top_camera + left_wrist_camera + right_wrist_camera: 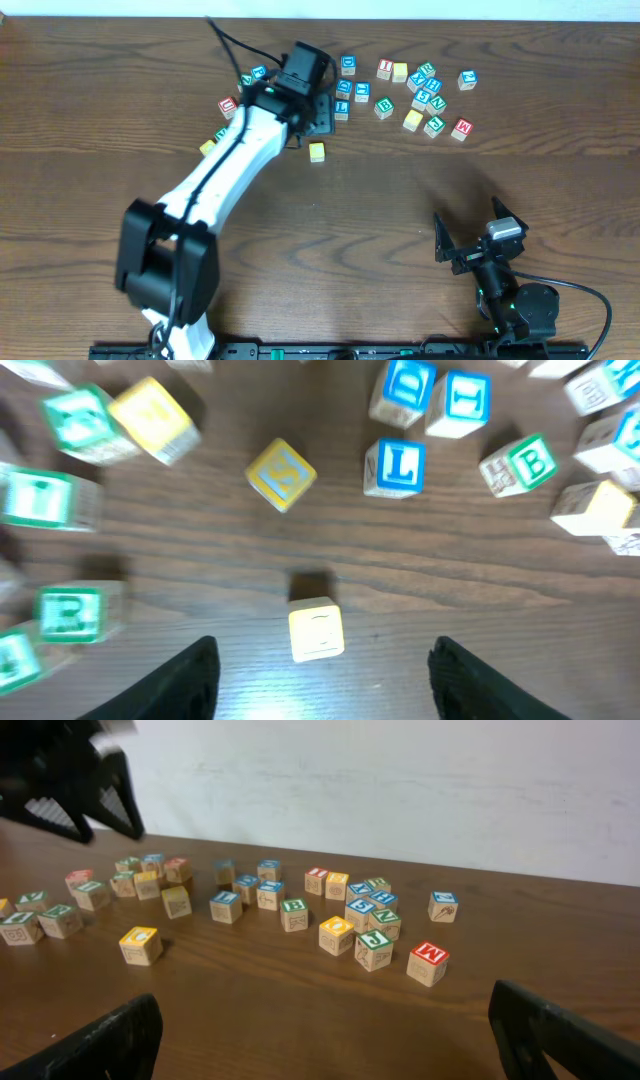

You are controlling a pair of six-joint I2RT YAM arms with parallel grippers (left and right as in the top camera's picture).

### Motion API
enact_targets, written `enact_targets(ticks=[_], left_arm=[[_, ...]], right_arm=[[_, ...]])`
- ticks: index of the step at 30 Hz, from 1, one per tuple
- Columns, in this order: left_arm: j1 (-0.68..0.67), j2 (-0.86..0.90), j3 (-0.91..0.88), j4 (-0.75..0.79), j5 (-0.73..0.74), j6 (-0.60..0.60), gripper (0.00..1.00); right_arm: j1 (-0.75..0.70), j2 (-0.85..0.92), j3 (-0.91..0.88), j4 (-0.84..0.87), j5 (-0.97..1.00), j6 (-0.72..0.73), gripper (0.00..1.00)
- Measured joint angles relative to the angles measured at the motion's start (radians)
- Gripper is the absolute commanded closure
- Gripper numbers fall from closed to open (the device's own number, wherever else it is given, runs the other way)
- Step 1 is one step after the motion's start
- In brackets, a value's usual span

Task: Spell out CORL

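Yellow-faced cube [317,630], its letter too faint to read, stands alone on the wooden table [400,220], clear of the other letter cubes [421,98] and well below the fingers of the left gripper [322,665], which stand apart and touch neither side of it. The step in hand reads as setting the first letter of the row. The next move calls for a reach to the second yellow cube [281,474] just beyond, with the green R cube [68,612] and the blue L cube [397,467] to follow. The right gripper [320,1020] waits wide open and empty, well apart from all cubes.
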Motion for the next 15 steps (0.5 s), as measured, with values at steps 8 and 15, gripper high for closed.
enact_targets(ticks=[8,15], left_arm=[[0.038,-0.067,0.0,-0.064,-0.003,0.039,0.26],[0.037,-0.067,0.0,-0.132,-0.003,0.052,0.26]], right_arm=[[0.0,0.0,0.0,0.0,0.0,0.0,0.01],[0.0,0.0,0.0,0.0,0.0,0.0,0.01]])
